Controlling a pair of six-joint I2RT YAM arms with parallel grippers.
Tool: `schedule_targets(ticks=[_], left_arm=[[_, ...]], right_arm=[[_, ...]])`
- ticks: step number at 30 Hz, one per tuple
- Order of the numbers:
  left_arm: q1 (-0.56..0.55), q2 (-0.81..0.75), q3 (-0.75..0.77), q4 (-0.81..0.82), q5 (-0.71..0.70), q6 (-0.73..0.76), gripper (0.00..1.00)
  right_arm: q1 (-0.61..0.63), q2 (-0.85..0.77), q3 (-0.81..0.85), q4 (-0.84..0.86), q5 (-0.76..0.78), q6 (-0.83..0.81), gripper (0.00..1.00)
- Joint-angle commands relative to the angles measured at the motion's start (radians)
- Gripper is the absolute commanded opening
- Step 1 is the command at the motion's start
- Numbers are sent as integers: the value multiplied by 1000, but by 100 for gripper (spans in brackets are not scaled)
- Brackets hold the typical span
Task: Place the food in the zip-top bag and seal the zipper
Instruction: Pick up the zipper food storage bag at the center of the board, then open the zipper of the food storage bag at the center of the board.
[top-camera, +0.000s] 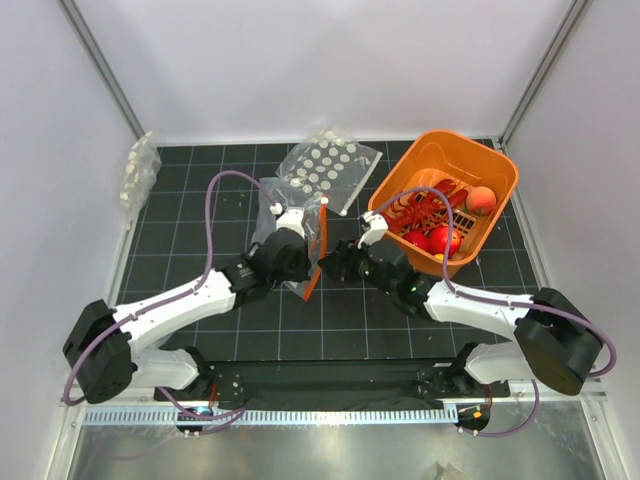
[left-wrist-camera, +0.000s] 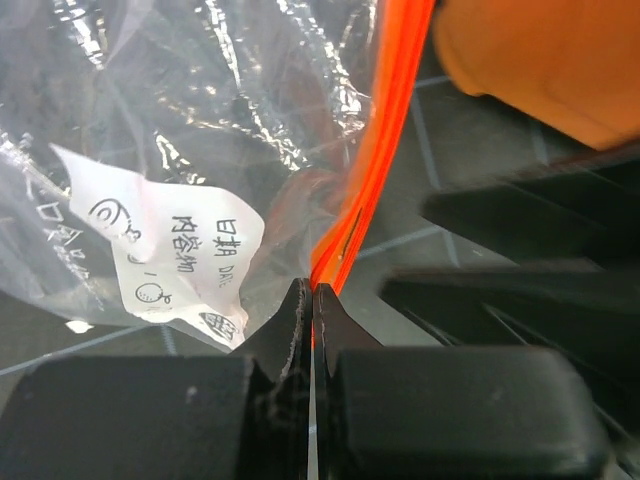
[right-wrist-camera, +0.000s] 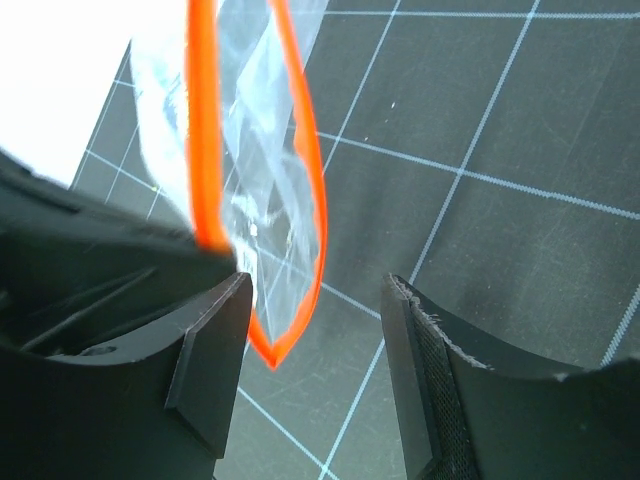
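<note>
The left gripper (left-wrist-camera: 312, 297) pinches the zipper (left-wrist-camera: 386, 140) to hold the zip-top bag (left-wrist-camera: 200, 100) up. The right gripper (right-wrist-camera: 318, 302) is open around its mouth, maybe to pull it wide. The food (top-camera: 440, 240) sits in the orange basket (top-camera: 497, 160).

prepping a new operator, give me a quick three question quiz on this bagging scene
1. True or false: the food already lies inside the zip-top bag.
2. Which is clamped on the zipper? A) left gripper B) right gripper C) neither
3. Fill in: the food sits in the orange ____.
Key: 1 false, none of it is in the bag. 2 A; the right gripper stands open around the end of the bag's mouth. 3 basket.
</note>
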Motion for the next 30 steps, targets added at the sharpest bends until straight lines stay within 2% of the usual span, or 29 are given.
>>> schedule_targets(ticks=[1,3,5,6,7,12,13,14,18,23,24,26,28,29,30], left_arm=[[1,-68,-22,103,116,1,0],[1,-91,-51,161,207,18,1],[1,-117,-71,200,264,39,0],[1,-123,-74,206,279,44,0],[1,-130,-77,211,304,50,0],[1,-191,-114,241,327,82,1],[1,-199,-121,240,278,84,0],[1,-206,-120,234,249,84,0],[1,-219,-92,110,42,78,0],[1,-228,-89,79,-66,76,7],[1,-229,-89,73,-83,78,13],[-1,-242,-92,68,-103,78,19],[-1,-261,-100,68,-118,78,34],[-1,-271,-103,71,-120,81,45],[-2,-281,-106,77,-118,82,49]], right_arm=[[7,9,55,33,46,-30,61],[7,16,66,28,41,-36,61],[8,22,71,31,40,-45,56],[7,22,72,23,40,-45,51],[7,22,77,17,43,-48,42],[7,6,85,-7,49,-61,20],[8,1,88,-10,49,-64,8],[8,-5,89,-15,57,-70,1],[55,-40,123,-108,170,-106,1],[255,-22,199,-179,423,-217,1],[282,-14,213,-193,517,-247,1],[345,12,238,-201,593,-264,1],[358,24,247,-202,632,-266,1],[359,33,250,-205,638,-265,1],[359,38,252,-207,641,-262,1]])
